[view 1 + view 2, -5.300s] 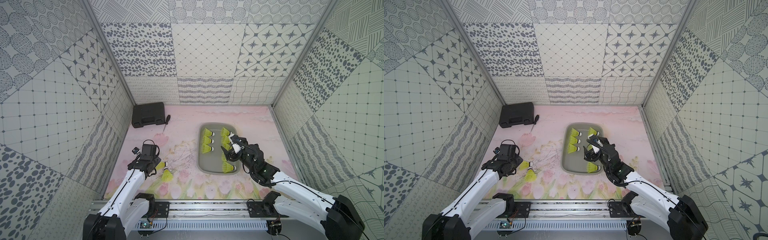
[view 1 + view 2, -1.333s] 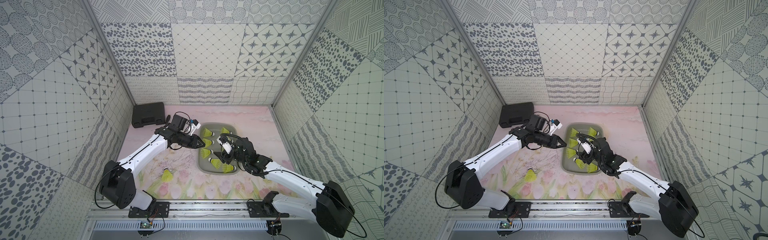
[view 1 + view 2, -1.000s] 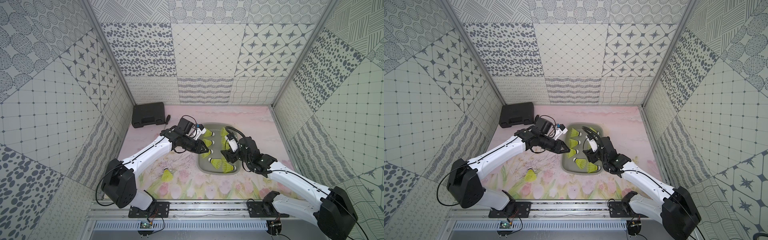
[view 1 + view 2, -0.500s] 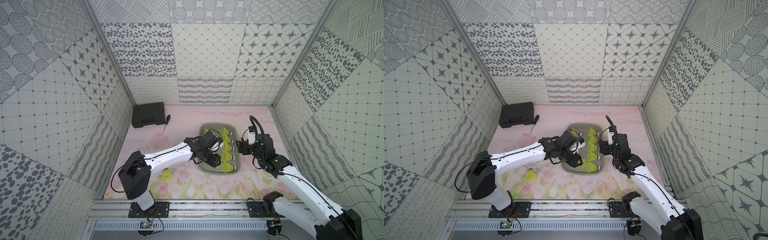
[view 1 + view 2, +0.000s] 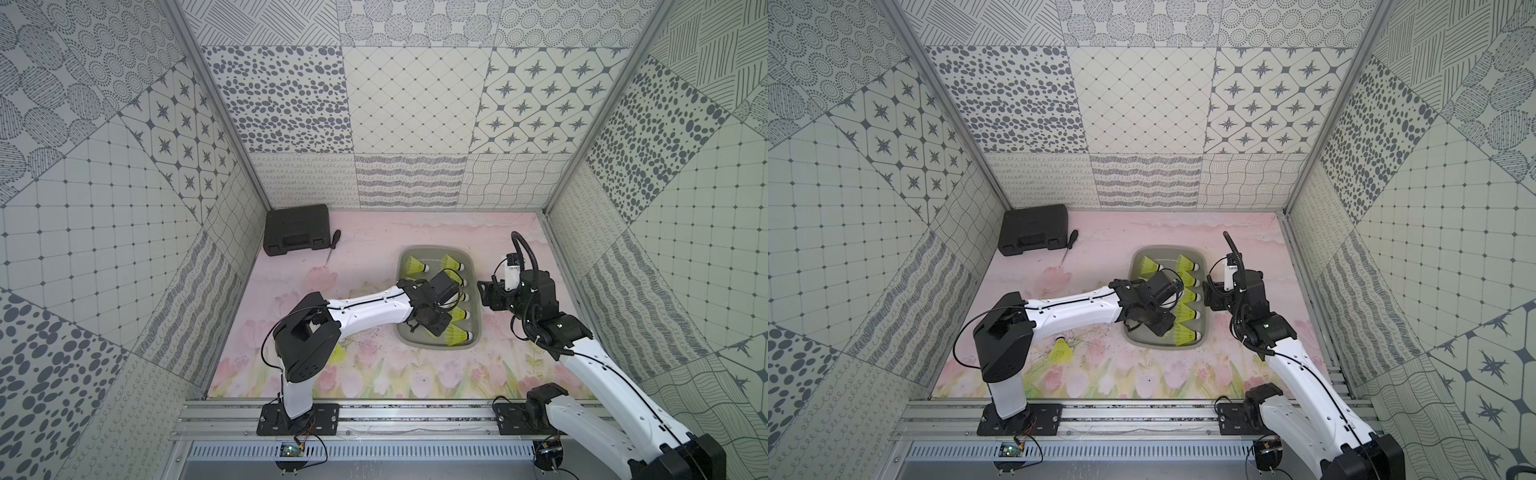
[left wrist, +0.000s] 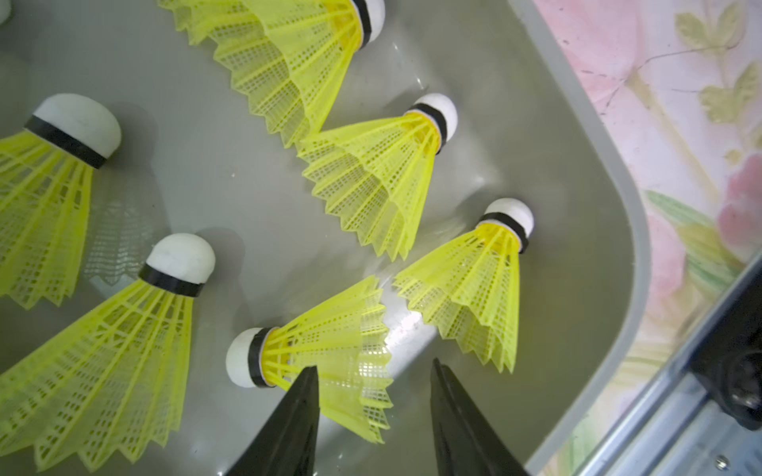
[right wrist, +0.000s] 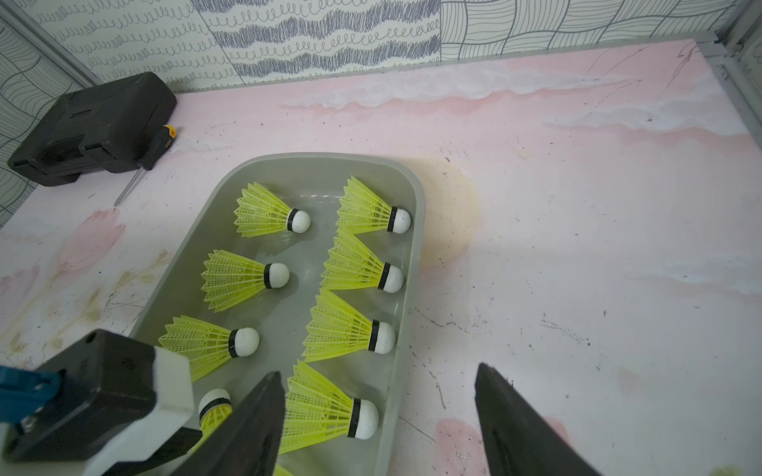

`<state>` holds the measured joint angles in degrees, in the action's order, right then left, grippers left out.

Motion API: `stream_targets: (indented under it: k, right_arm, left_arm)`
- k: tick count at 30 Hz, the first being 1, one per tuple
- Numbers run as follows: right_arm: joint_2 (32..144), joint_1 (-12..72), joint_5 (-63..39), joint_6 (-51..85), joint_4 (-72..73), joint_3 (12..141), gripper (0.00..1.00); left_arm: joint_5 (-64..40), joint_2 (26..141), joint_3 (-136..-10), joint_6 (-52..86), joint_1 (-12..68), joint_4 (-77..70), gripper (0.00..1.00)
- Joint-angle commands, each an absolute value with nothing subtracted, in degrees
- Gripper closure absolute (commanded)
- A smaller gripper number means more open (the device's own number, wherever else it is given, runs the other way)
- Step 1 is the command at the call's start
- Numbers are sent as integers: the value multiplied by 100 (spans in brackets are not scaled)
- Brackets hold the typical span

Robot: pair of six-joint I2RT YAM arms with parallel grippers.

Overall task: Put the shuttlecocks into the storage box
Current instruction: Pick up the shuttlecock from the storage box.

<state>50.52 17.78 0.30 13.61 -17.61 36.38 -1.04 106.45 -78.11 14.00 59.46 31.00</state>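
The grey storage box [image 5: 400, 332] [image 5: 1128, 330] holds several neon-yellow shuttlecocks [image 5: 415, 266] [image 7: 264, 214] lying on their sides. My left gripper [image 5: 435, 327] [image 6: 373, 364] is low inside the box's near end and open. One shuttlecock [image 6: 330, 354] lies on the box floor beside one finger, free of the jaws. My right gripper [image 5: 484, 294] [image 7: 378, 369] hangs open just right of the box, over its rim and the bare table, holding nothing. One more shuttlecock [image 5: 1061, 351] lies on the table near the left arm's base, mostly hidden by the arm in a top view [image 5: 338, 354].
A black hard case [image 5: 296, 228] [image 7: 90, 123] sits in the far left corner with a screwdriver [image 5: 332, 245] [image 7: 152, 152] beside it. Patterned walls close in three sides. A metal rail [image 5: 395, 419] runs along the front edge.
My left gripper came over from the left with a shuttlecock, went down into the box's near end and opened off it. My right gripper left the box, moving right, and closed a little.
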Motion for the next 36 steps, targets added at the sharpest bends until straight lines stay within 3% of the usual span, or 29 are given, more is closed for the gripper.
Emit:
stream_targets:
  k: [1, 4, 14, 25, 30, 36]
  right_arm:
    - [4957, 1726, -133, 1446, -1626, 3559, 23]
    - [4951, 1697, -195, 1450, -1626, 3542, 23]
    - [4939, 1651, -398, 1477, -1572, 3516, 23]
    - [4974, 1652, -1354, 1028, -869, 3261, 23]
    - [4927, 1736, -2132, 308, 419, 2660, 23]
    - [5285, 2310, -2283, -720, 1282, 2430, 19]
  left_arm:
    - [726, 10757, -7888, 978, 6033, 3027, 53]
    - [970, 10816, -7885, 949, 6080, 2988, 58]
    - [1145, 10538, -7648, 958, 6125, 2729, 99]
    - [976, 9160, -7065, 1589, 6015, 2392, 100]
    - [-117, 8404, -6649, 2530, 5249, 1936, 100]
    - [-1202, 7858, -6218, 3717, 4420, 1354, 100]
